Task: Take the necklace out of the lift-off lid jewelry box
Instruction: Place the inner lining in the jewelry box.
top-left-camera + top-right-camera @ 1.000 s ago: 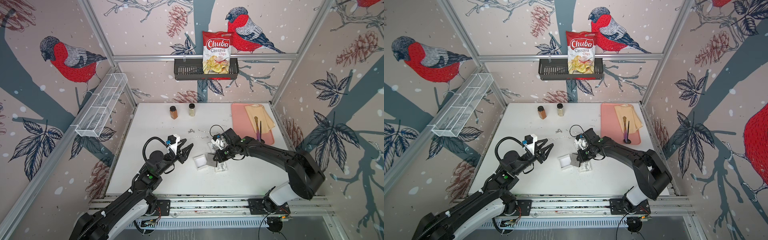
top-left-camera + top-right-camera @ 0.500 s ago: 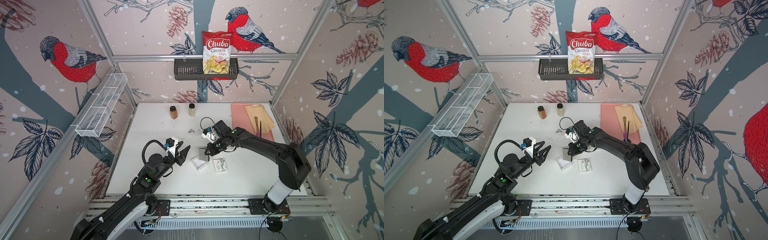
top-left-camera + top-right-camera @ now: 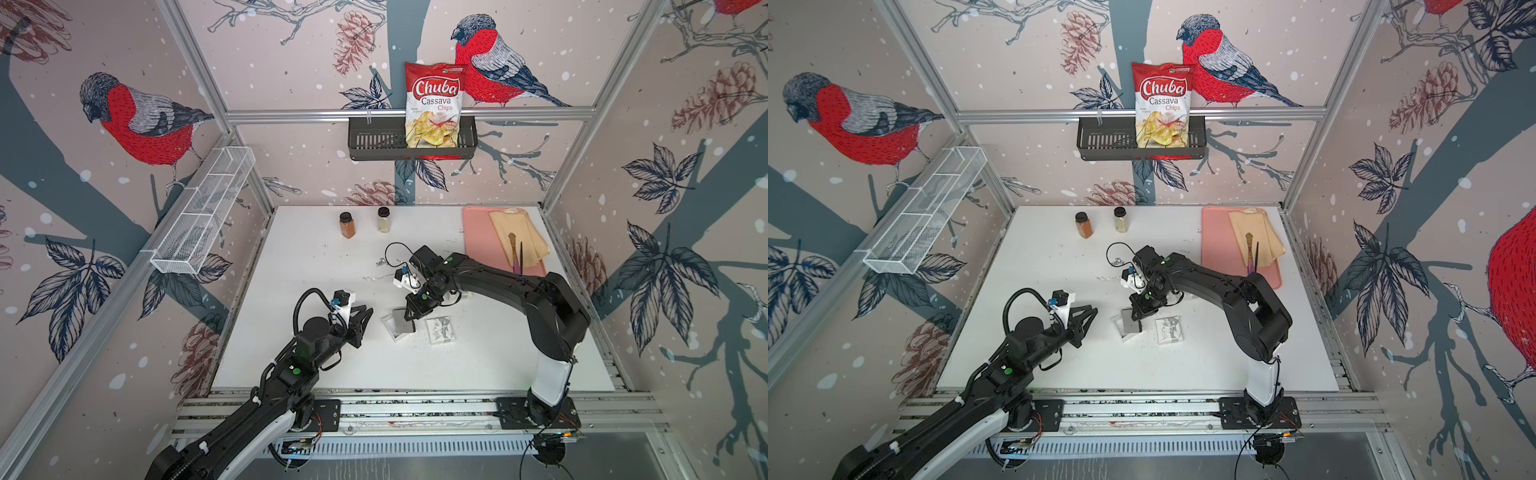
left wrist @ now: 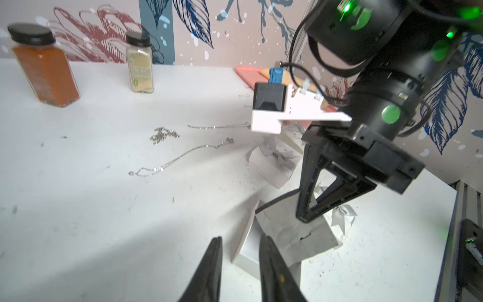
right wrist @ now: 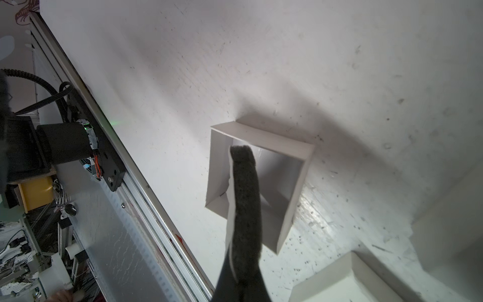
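Left wall: a long white wire-mesh basket (image 3: 203, 220) hangs above the white, scuffed counter (image 3: 316, 374).
Back row: a square glass jar of orange spice with a black cap (image 3: 347, 225) stands upright, and a smaller jar of pale powder (image 3: 383, 219) stands just beside it.
Left gripper (image 4: 240, 239): it's low over the counter and pointing at the box. Its jaws are a narrow slit apart with nothing between them, and it touches nothing.
Necklace: thin silver chains lie loose on the counter between the jars and the box. There's one tangled clump (image 4: 164, 135) and two long strands (image 4: 180, 159), also seen in a top view (image 3: 380, 262). I can't tell which one came from the box.
Box: the small white square cardboard box (image 5: 271, 142) sits open and lidless near the middle of the counter (image 3: 392, 334), just ahead of the left gripper.
Right gripper (image 3: 410, 316): it's directly over the open box, pinched tight on a flat grey felt pad (image 5: 245, 198) with a white backing. The pad hangs tilted over the box mouth (image 4: 290, 230).
Lid: the white lid with a silver ribbon bow (image 3: 440, 330) lies flat just beside the box, apart from it.
Behind the right gripper: a second white box with a bow (image 4: 271, 162), partly hidden by the arm.
Far right: a pink rectangular tray (image 3: 478, 241) at the back corner holds a folded tan cloth (image 3: 521, 241).
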`<state>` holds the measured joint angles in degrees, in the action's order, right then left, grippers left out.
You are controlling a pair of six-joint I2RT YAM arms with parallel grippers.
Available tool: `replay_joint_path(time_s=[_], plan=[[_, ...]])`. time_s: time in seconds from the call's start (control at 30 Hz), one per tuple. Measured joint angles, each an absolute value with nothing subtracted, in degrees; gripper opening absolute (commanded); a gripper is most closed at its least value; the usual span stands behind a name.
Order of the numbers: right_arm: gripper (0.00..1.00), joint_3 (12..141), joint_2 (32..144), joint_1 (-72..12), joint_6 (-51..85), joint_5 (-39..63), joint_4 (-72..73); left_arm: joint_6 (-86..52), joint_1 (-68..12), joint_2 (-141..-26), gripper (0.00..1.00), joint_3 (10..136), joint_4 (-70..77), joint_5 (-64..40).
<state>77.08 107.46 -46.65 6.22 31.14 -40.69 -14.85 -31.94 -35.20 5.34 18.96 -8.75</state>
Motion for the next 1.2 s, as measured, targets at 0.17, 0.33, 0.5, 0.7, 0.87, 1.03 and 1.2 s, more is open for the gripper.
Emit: replay_joint_path(time_s=[0.17, 0.33, 0.5, 0.7, 0.87, 1.03, 1.2], plan=[[0.01, 76.8, 108.2, -46.5, 7.2, 31.6, -39.3, -20.0, -33.9, -36.3, 0.2, 4.0, 18.0, -8.6], [0.01, 75.7, 108.5, -45.7, 9.1, 31.7, -37.4, -24.9, -38.8, -42.5, 0.07, 3.8, 19.7, -6.3], [0.0, 75.0, 107.7, -45.4, 9.2, 31.8, -36.0, -29.9, -40.9, -51.2, 0.01, 3.8, 23.2, -5.6], [0.01, 74.5, 105.9, -45.4, 9.8, 31.8, -34.5, -31.7, -42.6, -61.7, 0.0, 6.5, 27.0, -6.1], [0.01, 73.3, 105.0, -45.4, 10.5, 31.8, -33.9, -31.6, -42.7, -68.6, 0.0, 9.2, 30.5, -6.1], [0.01, 72.7, 104.1, -45.3, 10.4, 32.0, -34.4, -30.9, -42.7, -73.7, 0.0, 13.2, 31.9, -6.0], [0.01, 72.1, 105.0, -44.9, 10.3, 33.1, -35.0, -28.6, -42.8, -78.7, 0.04, 16.0, 32.3, -6.0]])
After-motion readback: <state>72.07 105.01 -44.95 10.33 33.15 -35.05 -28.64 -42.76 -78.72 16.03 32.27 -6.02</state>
